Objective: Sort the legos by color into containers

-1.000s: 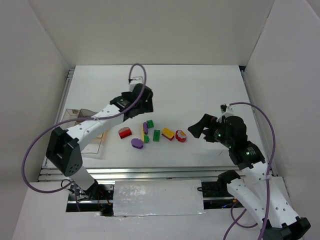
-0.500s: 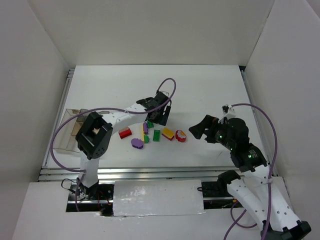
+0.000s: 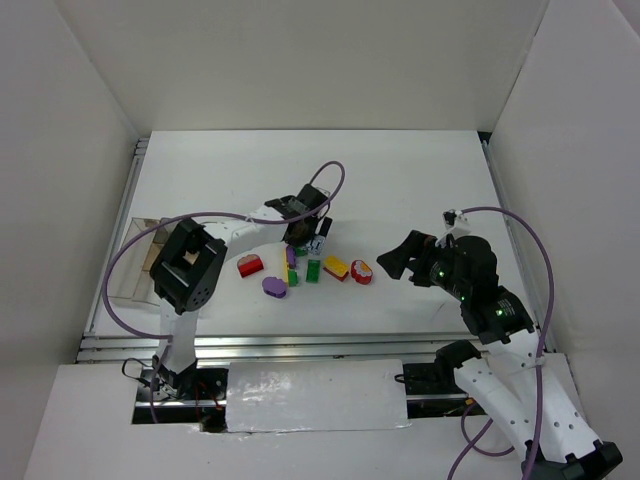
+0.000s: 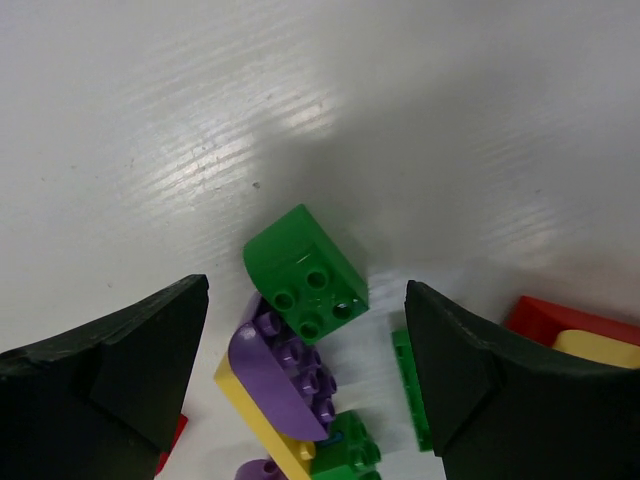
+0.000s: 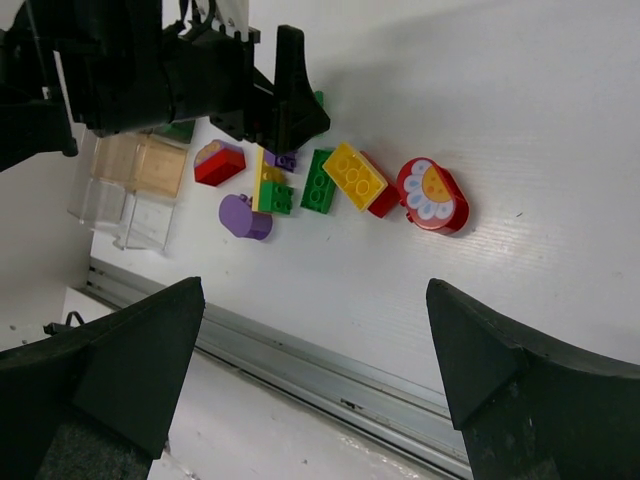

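The legos lie in a loose cluster mid-table. It holds a green rounded brick (image 4: 305, 275), a purple piece (image 4: 285, 360) on a yellow bar (image 3: 289, 268), a green brick (image 3: 313, 270), a yellow-on-red piece (image 3: 336, 267), a red round piece (image 3: 362, 271), a purple round piece (image 3: 274, 286) and a red brick (image 3: 249, 265). My left gripper (image 3: 305, 236) hangs open just over the cluster, its fingers either side of the green rounded brick and apart from it. My right gripper (image 3: 390, 262) stands open right of the cluster, holding nothing. The containers (image 3: 135, 262) sit at the left edge, partly behind the left arm.
The left arm's purple cable (image 3: 330, 185) loops above the cluster. In the right wrist view the table's front metal rail (image 5: 330, 375) runs below the legos, and the clear trays (image 5: 130, 190) show at the left, with the left arm in front of their far end.
The left arm has come down over the lego cluster, still open. The right arm has not moved.
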{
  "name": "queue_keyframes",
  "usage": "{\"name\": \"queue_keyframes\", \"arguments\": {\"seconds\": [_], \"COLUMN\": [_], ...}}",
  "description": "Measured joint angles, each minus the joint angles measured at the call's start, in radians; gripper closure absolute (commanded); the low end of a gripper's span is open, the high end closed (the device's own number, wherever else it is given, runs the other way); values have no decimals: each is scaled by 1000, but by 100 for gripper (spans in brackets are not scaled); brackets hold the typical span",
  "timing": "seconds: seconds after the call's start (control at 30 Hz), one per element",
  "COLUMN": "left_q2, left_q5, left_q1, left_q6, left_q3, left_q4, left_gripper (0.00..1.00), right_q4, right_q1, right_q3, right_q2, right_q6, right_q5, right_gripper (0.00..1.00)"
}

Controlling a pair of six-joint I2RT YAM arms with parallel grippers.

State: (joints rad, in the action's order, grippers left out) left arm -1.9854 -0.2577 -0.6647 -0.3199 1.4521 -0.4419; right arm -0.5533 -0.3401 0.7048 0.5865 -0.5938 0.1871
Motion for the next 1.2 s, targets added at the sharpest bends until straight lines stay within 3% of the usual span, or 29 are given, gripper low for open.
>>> {"name": "queue_keyframes", "arguments": {"seconds": [0.33, 0.5, 0.73, 0.97, 1.2], "left_q2": [0, 0, -20, -21, -15], "left_q5": [75, 93, 105, 104, 59], "left_q1": [42, 42, 42, 42, 43], "left_q6": [63, 78, 80, 81, 53], "left_q3": [-71, -73, -56, -49, 6], "left_q4": [43, 64, 66, 66, 77], "left_gripper": [10, 15, 39, 79, 89], "right_q4": [0, 0, 0, 0, 0], "right_q1": [0, -1, -1, -1, -1], "right_q3": [0, 0, 0, 0, 0], "right_q2": [13, 14, 15, 15, 20], "right_q6": [2, 4, 4, 4, 8], "right_q5": [12, 14, 16, 16, 19], "right_gripper": [0, 0, 0, 0, 1]}}
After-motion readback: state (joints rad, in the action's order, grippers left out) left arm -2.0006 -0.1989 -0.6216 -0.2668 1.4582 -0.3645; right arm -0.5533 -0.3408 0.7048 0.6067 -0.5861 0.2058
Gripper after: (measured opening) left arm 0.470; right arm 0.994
